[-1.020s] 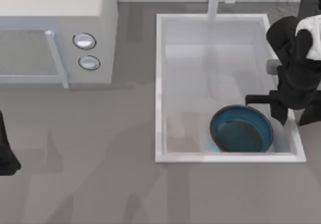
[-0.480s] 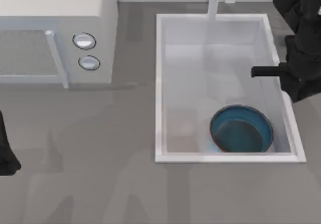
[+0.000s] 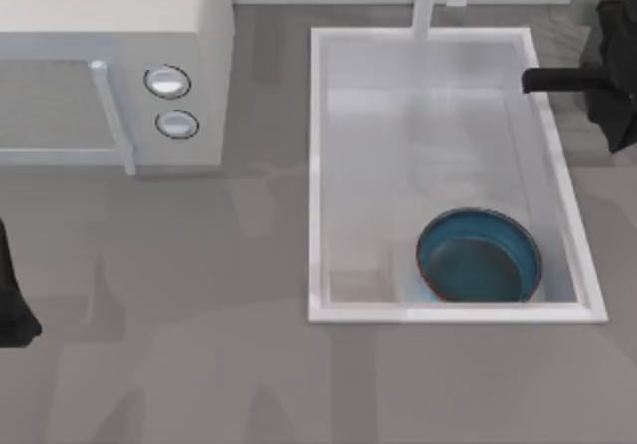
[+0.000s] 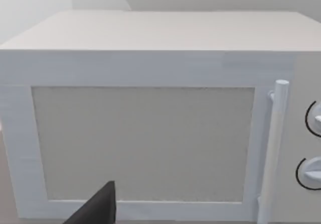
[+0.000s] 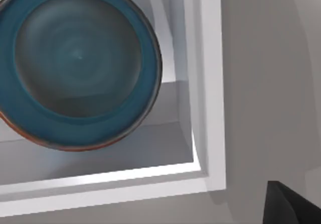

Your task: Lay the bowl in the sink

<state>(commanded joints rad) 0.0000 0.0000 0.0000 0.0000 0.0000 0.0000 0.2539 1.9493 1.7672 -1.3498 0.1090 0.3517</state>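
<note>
The teal-blue bowl [image 3: 480, 257] rests upright on the floor of the white sink [image 3: 317, 165], in the front right corner of the basin. The right wrist view looks straight down on the bowl [image 5: 75, 63], which sits beside the sink's rim [image 5: 208, 83]. My right gripper [image 3: 569, 106] hangs open over the sink's right rim near the back, well away from the bowl, with nothing between its fingers. One dark fingertip [image 5: 293, 204] shows in the right wrist view. My left arm [image 3: 12, 300] is parked at the table's left edge.
A white microwave [image 3: 109, 56] with two round knobs [image 3: 167, 82] and a bar handle stands at the back left, and the left wrist view faces its door [image 4: 143, 143]. The white faucet [image 3: 426, 1] rises behind the basin. Grey counter surrounds the sink.
My right gripper has drawn back from the bowl toward the rear right of the sink. The bowl stays where it lay. The left arm has not moved.
</note>
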